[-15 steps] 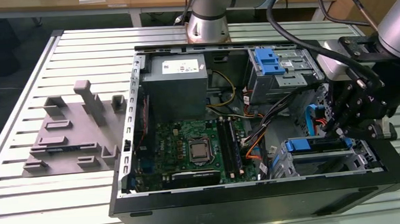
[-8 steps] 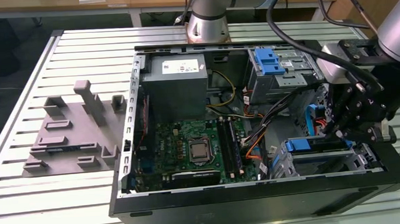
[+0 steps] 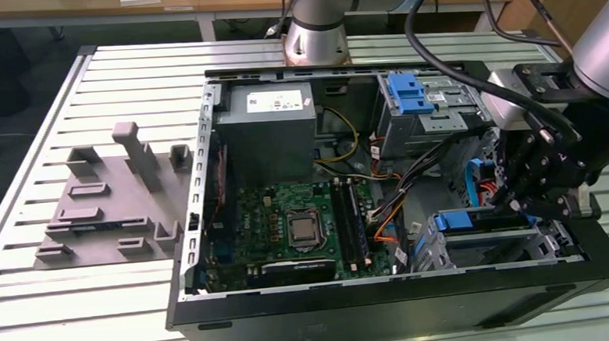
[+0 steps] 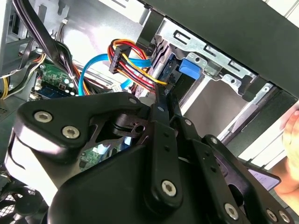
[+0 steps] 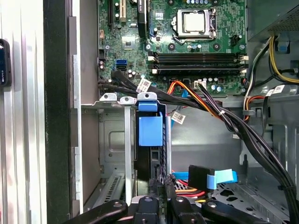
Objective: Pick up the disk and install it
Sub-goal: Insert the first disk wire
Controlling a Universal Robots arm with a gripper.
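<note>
Slatted aluminium table (image 3: 40, 309) carrying open black computer case (image 3: 395, 310). Black gripper (image 3: 530, 198), jaws clamped on blue-framed black disk (image 5: 150, 140), seated edge-on in grey metal bay (image 5: 112, 154); cables (image 5: 224, 116) beside; green motherboard (image 3: 297, 225) beyond.

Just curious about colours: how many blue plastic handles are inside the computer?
2. One blue handle tops the far drive cage; another blue handle sits in the near bay, beside the end effector. More may be hidden.

motherboard (image 3: 286, 226), power-supply box (image 3: 266, 133); grey fixture (image 3: 113, 200)
</note>
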